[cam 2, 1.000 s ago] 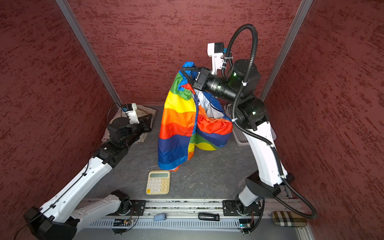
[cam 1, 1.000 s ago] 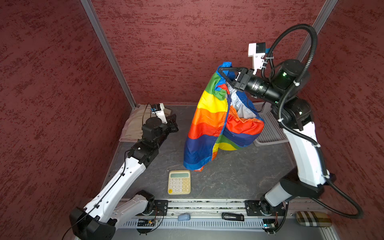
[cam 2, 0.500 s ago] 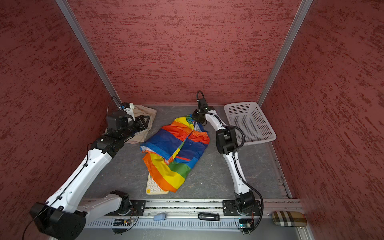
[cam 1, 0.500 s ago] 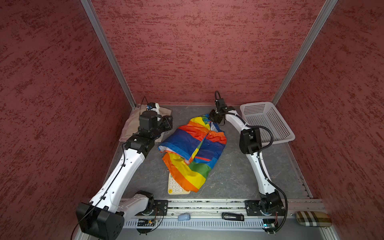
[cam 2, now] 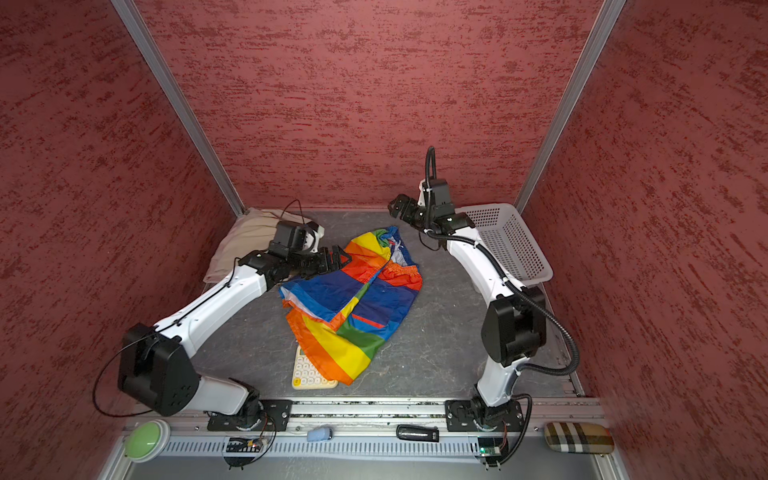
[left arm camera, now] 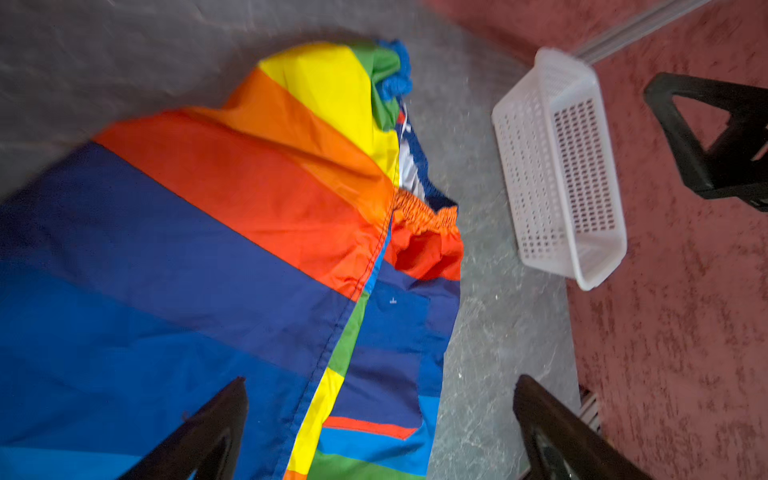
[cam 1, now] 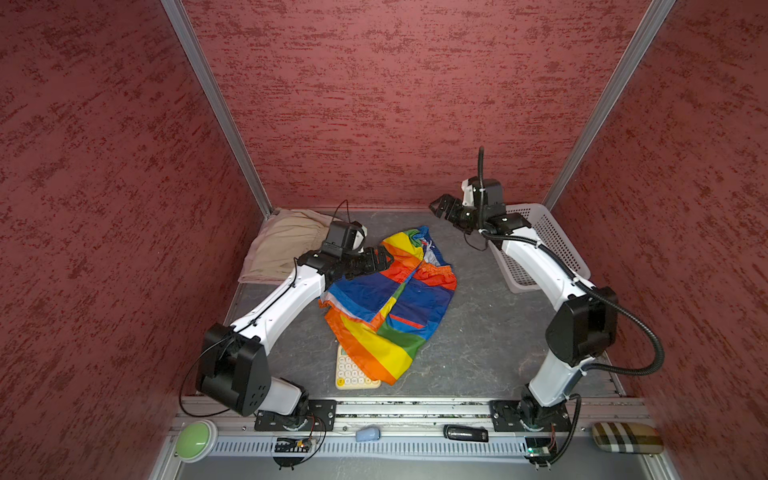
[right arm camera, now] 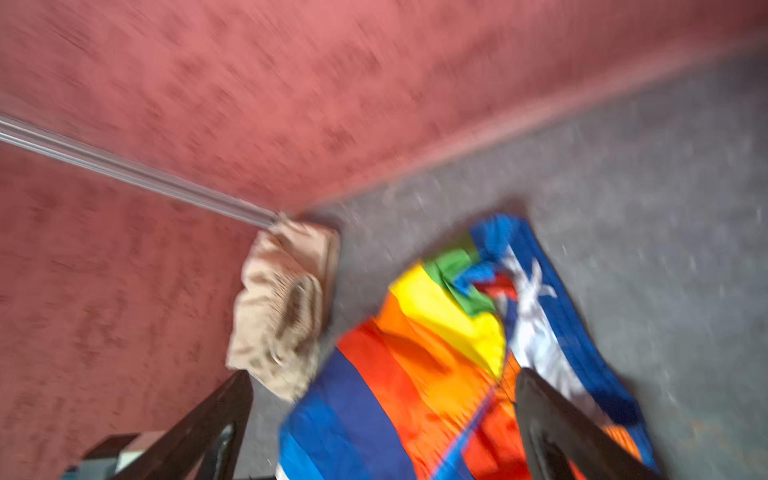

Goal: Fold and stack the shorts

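Since a second ago the rainbow shorts (cam 1: 390, 299) (cam 2: 353, 307) have come down from the air, where they hung from the right gripper (cam 1: 436, 205) (cam 2: 395, 205), and now lie spread and rumpled on the table (cam 1: 478, 332). That gripper has lifted off the waistband and drawn back. Its wrist view, though blurred, shows the jaws standing wide (right arm camera: 384, 374) with nothing between them. The shorts (right arm camera: 436, 365) lie below and ahead of them, apart from the fingers.

The left gripper (cam 1: 380, 257) (cam 2: 338, 259) has swung over the left edge of the shorts. Its jaws are also spread wide (left arm camera: 380, 386) and hold nothing, with the blue and red panels (left arm camera: 249, 249) directly beneath them. The fingertips do not touch the cloth.

Behind the left jaws, the beige shorts (cam 1: 282, 245) (cam 2: 245, 237) (right arm camera: 282, 316) sit folded in the back corner. A white basket (cam 1: 557, 245) (cam 2: 519, 245) (left arm camera: 561, 166) stands beyond the shorts from the left jaws, beside the right arm. One leg of the shorts covers part of a calculator (cam 1: 353, 374) (cam 2: 307, 376).
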Motion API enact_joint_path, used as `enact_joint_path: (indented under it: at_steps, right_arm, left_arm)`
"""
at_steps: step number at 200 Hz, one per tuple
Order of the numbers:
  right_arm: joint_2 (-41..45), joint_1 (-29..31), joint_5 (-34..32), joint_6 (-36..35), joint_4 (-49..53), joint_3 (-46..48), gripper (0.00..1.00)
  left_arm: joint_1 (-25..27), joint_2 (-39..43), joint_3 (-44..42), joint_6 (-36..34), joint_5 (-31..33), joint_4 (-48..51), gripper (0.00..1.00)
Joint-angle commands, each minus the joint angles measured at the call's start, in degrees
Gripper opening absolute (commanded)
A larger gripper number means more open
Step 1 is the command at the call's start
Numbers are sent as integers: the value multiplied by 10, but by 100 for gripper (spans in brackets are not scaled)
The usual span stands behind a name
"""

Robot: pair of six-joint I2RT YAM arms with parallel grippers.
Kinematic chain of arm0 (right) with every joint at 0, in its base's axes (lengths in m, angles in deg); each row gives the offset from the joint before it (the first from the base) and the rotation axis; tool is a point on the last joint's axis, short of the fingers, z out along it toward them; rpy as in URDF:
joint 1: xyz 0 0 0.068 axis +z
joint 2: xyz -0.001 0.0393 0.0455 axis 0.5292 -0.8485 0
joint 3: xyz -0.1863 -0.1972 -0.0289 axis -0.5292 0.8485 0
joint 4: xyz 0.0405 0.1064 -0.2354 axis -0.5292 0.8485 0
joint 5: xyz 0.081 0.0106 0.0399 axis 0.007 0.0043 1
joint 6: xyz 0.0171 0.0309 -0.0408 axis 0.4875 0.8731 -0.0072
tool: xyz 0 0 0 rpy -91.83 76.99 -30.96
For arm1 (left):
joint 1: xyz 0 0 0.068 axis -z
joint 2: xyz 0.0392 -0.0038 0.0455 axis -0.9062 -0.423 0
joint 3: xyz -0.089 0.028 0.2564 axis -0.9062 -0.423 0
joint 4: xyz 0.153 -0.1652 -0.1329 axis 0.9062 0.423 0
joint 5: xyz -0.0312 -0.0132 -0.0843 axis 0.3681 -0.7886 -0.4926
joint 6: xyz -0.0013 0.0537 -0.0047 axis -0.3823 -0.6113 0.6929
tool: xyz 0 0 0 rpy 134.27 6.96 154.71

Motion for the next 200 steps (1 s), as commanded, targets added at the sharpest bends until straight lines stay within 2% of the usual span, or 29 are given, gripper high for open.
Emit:
enact_joint_path:
  at_steps: [1, 28, 53, 70, 92, 121, 145, 167, 183, 200]
  right_arm:
    - [30, 16, 36, -10, -3, 95, 99]
    - [82, 60, 66, 4, -21, 210, 99]
    - [102, 78, 104, 51, -96, 327, 99]
    - [71, 65, 108, 45, -115, 355, 99]
    - [-2, 31, 117, 14, -120, 336, 99]
    - [-113, -18, 104, -52, -66, 227, 99]
    - [-229, -63, 39, -116, 62, 17, 99]
    - [-317, -67, -1, -141, 183, -215, 99]
    - [-301, -43, -24, -145, 232, -301, 99]
    - [-216, 1, -41, -139, 211, -260, 99]
  left_arm:
    - [-8, -23, 24, -20, -18, 30, 99]
    - [-26, -36, 13, -11, -33, 3, 99]
    - [-34, -60, 27, -4, -47, -4, 99]
    - [-34, -69, 30, 6, -60, -13, 99]
    - [-34, -71, 22, 19, -79, -22, 100]
    - [-38, -48, 2, 19, -83, -18, 99]
    - [-44, -29, -21, 36, -95, -31, 100]
    - [-43, -24, -25, 55, -121, -43, 99]
    - [-57, -8, -25, 64, -133, -49, 99]
    - [-86, 12, -22, 64, -133, -49, 99]
